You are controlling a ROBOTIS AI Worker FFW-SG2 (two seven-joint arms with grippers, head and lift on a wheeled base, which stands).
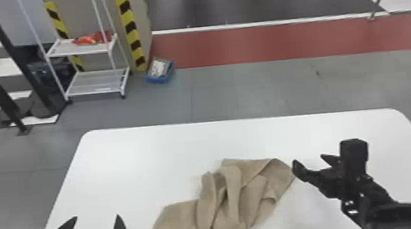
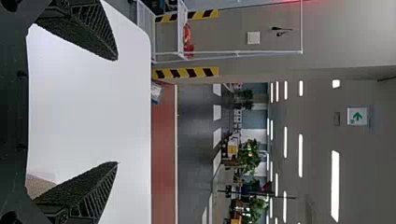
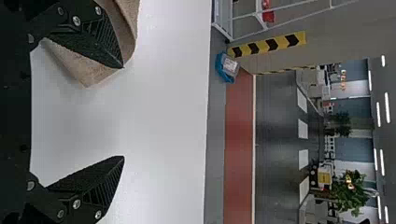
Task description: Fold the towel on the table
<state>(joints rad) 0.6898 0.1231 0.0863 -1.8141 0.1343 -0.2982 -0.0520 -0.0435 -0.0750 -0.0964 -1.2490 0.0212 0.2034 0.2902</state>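
The beige towel [image 1: 230, 199] lies crumpled in loose folds on the white table [image 1: 141, 157]. My right gripper [image 1: 310, 165] is just right of the towel's right corner, its fingers spread. In the right wrist view, my right gripper [image 3: 123, 112] is open with nothing held, and one finger overlaps the edge of the towel [image 3: 93, 70]. My left gripper [image 1: 97, 219] stands open left of the towel, apart from it. The left wrist view has my left gripper [image 2: 117, 111] open over bare tabletop, with a bit of the towel [image 2: 39, 185] beside one finger.
Beyond the table's far edge stand a white wheeled rack [image 1: 85, 50] and a blue bin [image 1: 160, 70] on the floor. Dark posts [image 1: 19, 64] rise at the far left. Bare tabletop stretches behind the towel.
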